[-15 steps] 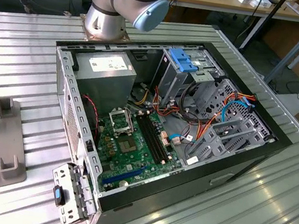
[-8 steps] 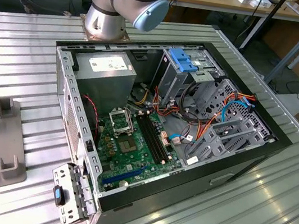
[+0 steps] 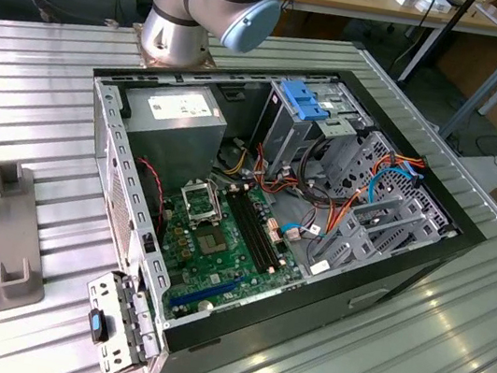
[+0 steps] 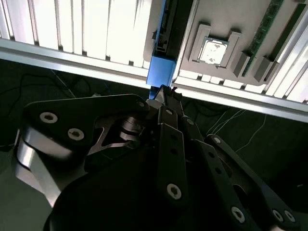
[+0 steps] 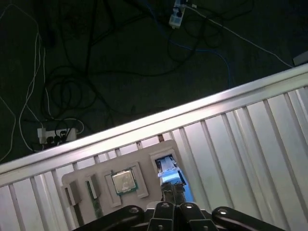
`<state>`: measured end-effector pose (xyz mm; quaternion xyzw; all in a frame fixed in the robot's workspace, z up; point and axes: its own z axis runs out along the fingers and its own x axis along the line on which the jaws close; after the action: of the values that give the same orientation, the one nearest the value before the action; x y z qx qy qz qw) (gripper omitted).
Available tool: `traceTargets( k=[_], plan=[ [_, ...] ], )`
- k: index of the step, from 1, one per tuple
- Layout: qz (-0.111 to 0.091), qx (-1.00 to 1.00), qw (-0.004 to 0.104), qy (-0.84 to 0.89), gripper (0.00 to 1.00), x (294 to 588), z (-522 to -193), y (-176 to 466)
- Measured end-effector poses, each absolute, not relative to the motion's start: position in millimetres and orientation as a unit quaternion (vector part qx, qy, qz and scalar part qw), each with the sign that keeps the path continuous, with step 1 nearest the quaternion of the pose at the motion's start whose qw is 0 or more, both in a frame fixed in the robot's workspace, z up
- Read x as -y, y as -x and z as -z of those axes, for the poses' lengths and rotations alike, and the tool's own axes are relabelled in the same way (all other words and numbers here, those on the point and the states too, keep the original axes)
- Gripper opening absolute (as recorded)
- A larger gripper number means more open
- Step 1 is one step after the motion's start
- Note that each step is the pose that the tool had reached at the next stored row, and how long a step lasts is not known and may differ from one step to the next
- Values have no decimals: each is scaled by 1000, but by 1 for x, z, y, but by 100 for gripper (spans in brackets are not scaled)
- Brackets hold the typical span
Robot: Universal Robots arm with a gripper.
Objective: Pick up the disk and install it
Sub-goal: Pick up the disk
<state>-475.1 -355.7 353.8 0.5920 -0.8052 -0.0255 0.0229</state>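
Disk point(image 4: 161, 72) in grey fixture point(image 4: 231, 14) on ribbed table point(image 4: 96, 29)

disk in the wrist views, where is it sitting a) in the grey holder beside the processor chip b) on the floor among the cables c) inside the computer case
A: in the second wrist view the disk sits in the grey holder next to the processor chip, with the gripper at its blue end.

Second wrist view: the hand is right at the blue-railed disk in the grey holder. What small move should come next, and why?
Probably a slow, short pull straight out along the slot. The hand sits at the blue end tab of the dark-grey, blue-railed disk, which appears to stand in a slot of the grey plastic holder, so a sideways move could jam it.
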Motion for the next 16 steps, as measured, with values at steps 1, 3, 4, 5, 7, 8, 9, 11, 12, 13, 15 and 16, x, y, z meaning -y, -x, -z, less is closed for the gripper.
traceTargets(
  k=[1, 3, 4, 5, 7, 8, 9, 11, 12, 13, 15, 16],
  plan=[
    [25, 800, 23, -599, 11, 356, -354, 475],
    [24, 792, 23, -609, 11, 356, -354, 475],
    [23, 791, 20, -610, 11, 356, -354, 476],
    [20, 791, 18, -611, 11, 356, -354, 476],
    [15, 789, 10, -614, 11, 356, -353, 477],
    [13, 789, 8, -614, 11, 356, -353, 477],
    [12, 789, 7, -615, 11, 356, -353, 478],
    [11, 788, 5, -616, 11, 356, -353, 478],
    [10, 785, 4, -619, 11, 355, -353, 478],
    [9, 783, 3, -622, 11, 355, -353, 478],
    [7, 776, 1, -631, 11, 355, -353, 478],
    [6, 772, 0, -635, 11, 355, -353, 478]
  ],
)
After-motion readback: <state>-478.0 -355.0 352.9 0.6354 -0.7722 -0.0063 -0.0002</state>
